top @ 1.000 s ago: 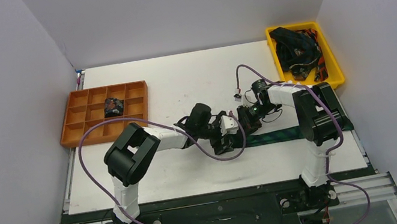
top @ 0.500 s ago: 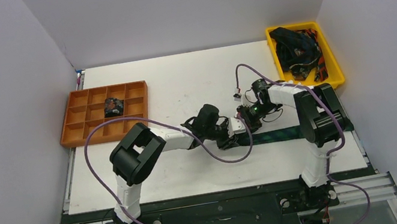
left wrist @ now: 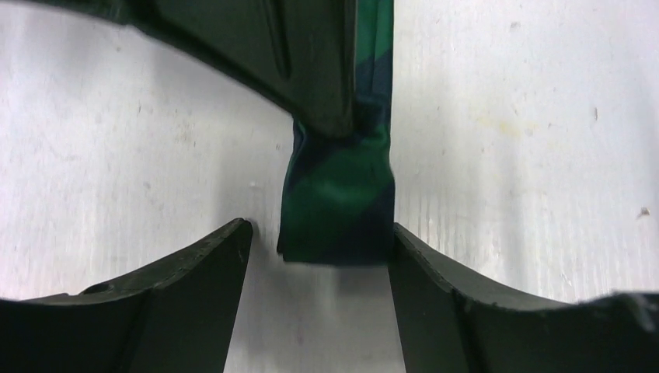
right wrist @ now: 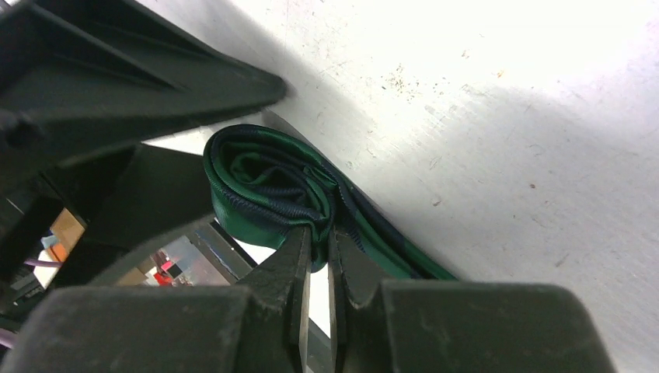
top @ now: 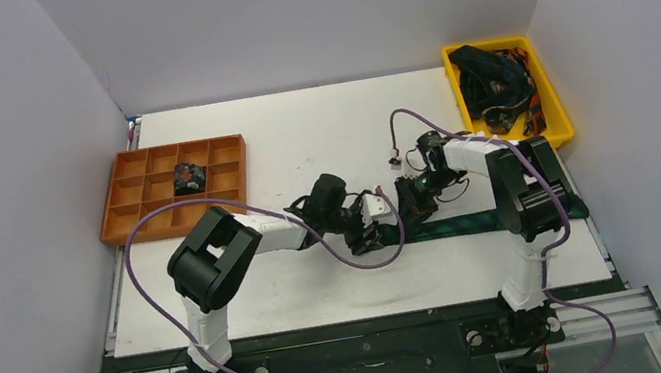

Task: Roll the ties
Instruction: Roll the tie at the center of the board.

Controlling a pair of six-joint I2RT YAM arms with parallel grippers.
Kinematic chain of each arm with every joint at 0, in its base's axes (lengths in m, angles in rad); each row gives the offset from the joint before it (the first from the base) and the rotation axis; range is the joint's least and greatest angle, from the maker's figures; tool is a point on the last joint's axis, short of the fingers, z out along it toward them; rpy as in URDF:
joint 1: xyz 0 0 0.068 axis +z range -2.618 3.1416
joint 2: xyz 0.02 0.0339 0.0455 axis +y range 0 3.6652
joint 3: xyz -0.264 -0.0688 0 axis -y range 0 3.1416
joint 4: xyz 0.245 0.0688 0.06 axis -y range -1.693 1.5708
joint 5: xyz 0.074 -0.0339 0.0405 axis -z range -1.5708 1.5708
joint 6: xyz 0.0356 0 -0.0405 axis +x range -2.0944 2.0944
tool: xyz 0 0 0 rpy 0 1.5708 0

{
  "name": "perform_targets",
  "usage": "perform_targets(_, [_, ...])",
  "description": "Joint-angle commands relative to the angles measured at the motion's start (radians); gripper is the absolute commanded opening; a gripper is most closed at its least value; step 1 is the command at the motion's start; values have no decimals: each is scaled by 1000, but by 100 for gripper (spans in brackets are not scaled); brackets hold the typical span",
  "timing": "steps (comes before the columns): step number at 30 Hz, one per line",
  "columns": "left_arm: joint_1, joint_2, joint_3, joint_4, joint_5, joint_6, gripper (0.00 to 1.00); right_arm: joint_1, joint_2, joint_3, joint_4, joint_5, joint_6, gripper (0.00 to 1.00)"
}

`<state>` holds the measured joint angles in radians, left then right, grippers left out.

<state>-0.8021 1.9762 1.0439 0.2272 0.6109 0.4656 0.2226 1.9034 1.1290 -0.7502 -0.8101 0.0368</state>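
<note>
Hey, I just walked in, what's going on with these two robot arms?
They are rolling a green plaid tie mid-table. The right gripper is shut on the started roll; the left gripper is open, a finger on each side of it. The tie's unrolled length lies flat to the right. One rolled tie sits in the orange tray; more ties wait in the yellow bin.

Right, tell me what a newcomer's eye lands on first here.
Mid-table lies a green plaid tie: the right tool is pinched on its rolled end, the left tool open astride it. Next come the yellow bin heaped with dark ties at the far right, and the orange tray at the left holding one small coil.
</note>
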Motion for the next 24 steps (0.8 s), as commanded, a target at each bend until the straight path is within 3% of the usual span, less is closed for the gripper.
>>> perform_targets(1, [34,-34,-59,-4,29,-3,62,21,48,-9,32,301,-74,0])
perform_targets(8, [27,-17,-50,112,104,-95,65,46,31,-46,38,433,-102,0])
perform_targets(14, [-2,38,-58,354,88,-299,68,37,60,-30,74,307,-82,0])
perform_targets(18, [-14,82,-84,430,45,-336,53,42,85,-5,98,179,-59,0])
perform_targets(19, [-11,87,-105,436,37,-326,44,48,87,2,109,155,-53,0])
perform_targets(24, [6,53,-188,374,24,-265,23,60,79,13,142,107,-18,0])
